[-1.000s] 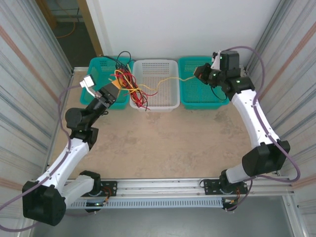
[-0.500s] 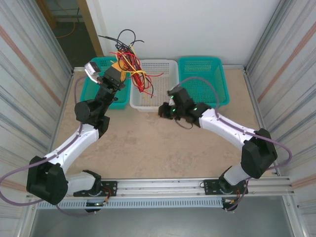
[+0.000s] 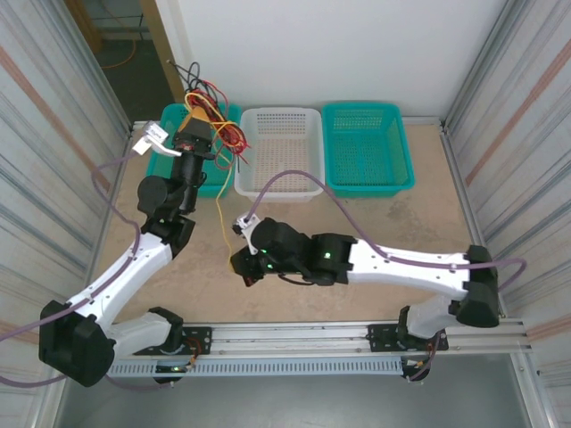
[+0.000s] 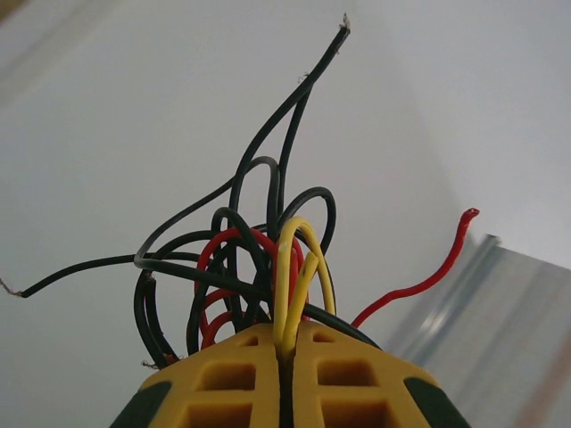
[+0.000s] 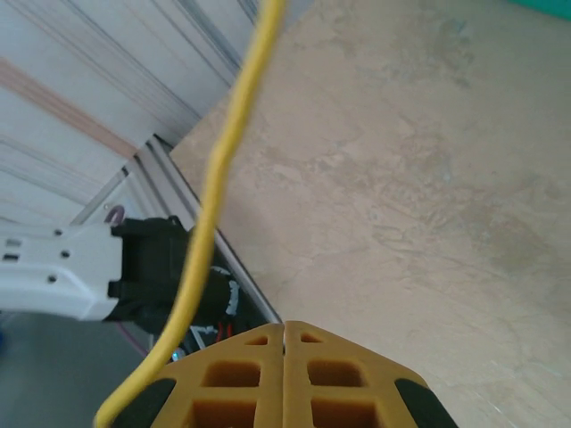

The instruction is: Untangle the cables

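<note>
The tangle of thin red, yellow and black cables (image 3: 223,134) (image 4: 259,267) is raised above the far-left teal perforated plastic basket (image 3: 166,120), pinched between the yellow fingers of the left gripper (image 3: 194,123) (image 4: 285,357). One yellow cable (image 3: 219,205) (image 5: 219,169) descends to the right gripper (image 3: 243,265) (image 5: 284,343), well above the beige table (image 3: 384,223), near-left of centre. Its fingers are pressed together, with the strand passing their left side; whether they pinch it cannot be told.
</note>
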Controlling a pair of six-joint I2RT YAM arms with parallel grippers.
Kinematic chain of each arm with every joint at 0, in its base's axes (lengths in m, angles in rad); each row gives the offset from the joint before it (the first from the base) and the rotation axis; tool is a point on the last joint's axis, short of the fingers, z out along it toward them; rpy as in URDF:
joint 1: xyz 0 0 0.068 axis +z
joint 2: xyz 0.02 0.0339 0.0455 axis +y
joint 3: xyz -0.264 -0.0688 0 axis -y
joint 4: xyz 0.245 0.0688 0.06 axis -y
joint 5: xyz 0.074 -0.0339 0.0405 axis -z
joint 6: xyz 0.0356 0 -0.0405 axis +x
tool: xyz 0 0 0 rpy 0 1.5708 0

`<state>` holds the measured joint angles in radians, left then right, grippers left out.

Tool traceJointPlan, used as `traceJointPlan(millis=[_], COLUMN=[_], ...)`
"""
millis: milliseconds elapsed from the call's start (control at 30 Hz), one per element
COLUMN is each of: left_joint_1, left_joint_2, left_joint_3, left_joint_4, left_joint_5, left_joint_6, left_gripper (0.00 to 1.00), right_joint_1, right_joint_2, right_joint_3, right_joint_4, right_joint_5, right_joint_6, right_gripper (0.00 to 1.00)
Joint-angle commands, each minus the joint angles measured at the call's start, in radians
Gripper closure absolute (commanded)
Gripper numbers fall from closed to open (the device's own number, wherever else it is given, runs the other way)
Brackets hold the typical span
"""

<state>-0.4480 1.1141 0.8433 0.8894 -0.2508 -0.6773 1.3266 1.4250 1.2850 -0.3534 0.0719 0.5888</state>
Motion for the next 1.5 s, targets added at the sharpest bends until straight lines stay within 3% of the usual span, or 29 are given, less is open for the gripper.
traceJointPlan(millis=[0, 167, 333, 500, 700, 833, 900, 1000, 1200, 1367, 1467], left_joint_1=[0.009, 0.012, 0.024, 0.044, 0.061, 0.161, 0.212, 0.226, 0.198, 0.120, 0.065], left_joint_2=[-0.029, -0.064, -0.122, -0.212, -0.347, -0.442, -0.485, -0.534, -0.526, -0.516, -0.485], left_joint_3=[-0.022, -0.076, -0.149, -0.245, -0.334, -0.375, -0.399, -0.434, -0.523, -0.598, -0.583], left_joint_4=[-0.023, -0.101, -0.203, -0.306, -0.439, -0.494, -0.522, -0.568, -0.505, -0.508, -0.596], left_joint_5=[-0.226, -0.285, -0.313, -0.231, -0.058, 0.159, 0.247, 0.316, 0.561, 0.511, 0.430], left_joint_6=[0.189, 0.199, 0.185, 0.177, 0.136, 0.048, -0.001, -0.023, -0.071, -0.077, -0.065], left_gripper=[1.00, 1.00, 1.00, 1.00, 1.00, 1.00, 1.00, 1.00, 1.00, 1.00, 1.00], right_joint_1=[0.052, 0.029, -0.132, -0.291, -0.470, -0.716, -0.913, -1.103, -1.137, -1.126, -1.065], right_joint_2=[-0.107, -0.303, -0.498, -0.568, -0.472, -0.399, -0.368, -0.349, -0.356, -0.369, -0.377], right_joint_3=[0.033, 0.074, 0.145, 0.271, 0.423, 0.467, 0.470, 0.414, 0.324, 0.277, 0.262], right_joint_4=[-0.166, -0.179, -0.144, -0.217, -0.389, -0.501, -0.550, -0.556, -0.514, -0.455, -0.428], right_joint_5=[0.107, 0.201, 0.139, 0.237, 0.334, 0.261, 0.111, -0.066, -0.163, -0.280, -0.270], right_joint_6=[-0.107, -0.165, -0.178, -0.182, -0.183, -0.116, -0.053, 0.011, 0.036, 0.059, 0.061], right_gripper=[1.00, 1.00, 1.00, 1.00, 1.00, 1.00, 1.00, 1.00, 1.00, 1.00, 1.00])
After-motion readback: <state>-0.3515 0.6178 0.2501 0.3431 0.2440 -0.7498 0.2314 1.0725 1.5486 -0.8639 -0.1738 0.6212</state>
